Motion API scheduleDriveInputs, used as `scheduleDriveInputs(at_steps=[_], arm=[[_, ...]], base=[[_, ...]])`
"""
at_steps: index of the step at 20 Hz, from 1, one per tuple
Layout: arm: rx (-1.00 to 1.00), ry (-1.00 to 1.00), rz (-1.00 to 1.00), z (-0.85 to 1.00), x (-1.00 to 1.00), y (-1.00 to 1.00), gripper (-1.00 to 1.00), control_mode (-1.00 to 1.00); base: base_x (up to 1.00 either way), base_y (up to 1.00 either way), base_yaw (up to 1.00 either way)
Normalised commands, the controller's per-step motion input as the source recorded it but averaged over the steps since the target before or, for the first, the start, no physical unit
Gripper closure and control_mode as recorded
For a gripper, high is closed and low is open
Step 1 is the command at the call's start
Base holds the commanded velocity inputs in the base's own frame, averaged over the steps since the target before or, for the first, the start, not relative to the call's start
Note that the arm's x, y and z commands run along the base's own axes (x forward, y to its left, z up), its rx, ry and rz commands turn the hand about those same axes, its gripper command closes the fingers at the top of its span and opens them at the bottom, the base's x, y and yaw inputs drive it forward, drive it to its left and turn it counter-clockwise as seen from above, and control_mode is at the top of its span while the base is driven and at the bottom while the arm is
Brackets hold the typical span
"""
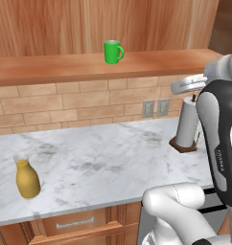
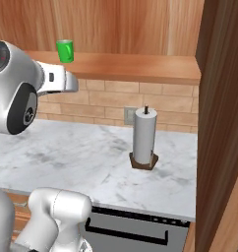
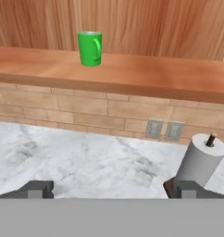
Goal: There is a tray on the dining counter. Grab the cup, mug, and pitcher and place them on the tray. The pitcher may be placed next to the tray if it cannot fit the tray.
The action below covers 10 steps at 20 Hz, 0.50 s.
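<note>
Starting with the mug [image 3: 90, 48]: sitting upright on the wooden shelf [image 3: 132, 74], handle turned to the right as the hand camera frames it. Sitting about level with the gripper [image 3: 113, 190] and well ahead of it, a little left of the line running out between the fingertips. Nothing touching it, nothing crowding it on the shelf.

Guessing at the step: lining up on the mug as the first pick, reach not yet begun. Reading the gripper as wide open and holding nothing, with the two dark fingertips [image 3: 37, 189] poking up far apart at the bottom corners of the hand view.

Thinking about the next move: keeping the hand at shelf height, nudging it left to centre on the mug, then pushing forward across the marble counter [image 1: 103, 162] toward the brick wall. Probably closing across the body rather than the handle, so watching that handle on the right side. Also minding the shelf's front edge on the way in, since coming in too low looks like a good way to clip it.

Moving outward: the paper towel roll [image 3: 202, 162] standing on its dark base low and to the right, just beyond the right fingertip, so keeping clear of that while lifting. Two wall outlets [image 3: 164, 130] sitting under the shelf, ahead and slightly right. And the pitcher [image 1: 28, 178] waiting upright on the marble far off to the left and below, well apart from the hand, looking like a later pick.
</note>
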Motion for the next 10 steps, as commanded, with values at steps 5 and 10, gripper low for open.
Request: scheduleDriveInputs(at_steps=[5,10], arm=[[0.00,-0.01,0.04,0.27,0.00,0.02,-1.00,-1.00],[0.00,0.00,0.02,0.09,0.00,0.15,-1.00,-1.00]], base=[[0.00,0.00,0.00],[0.00,0.00,0.00]])
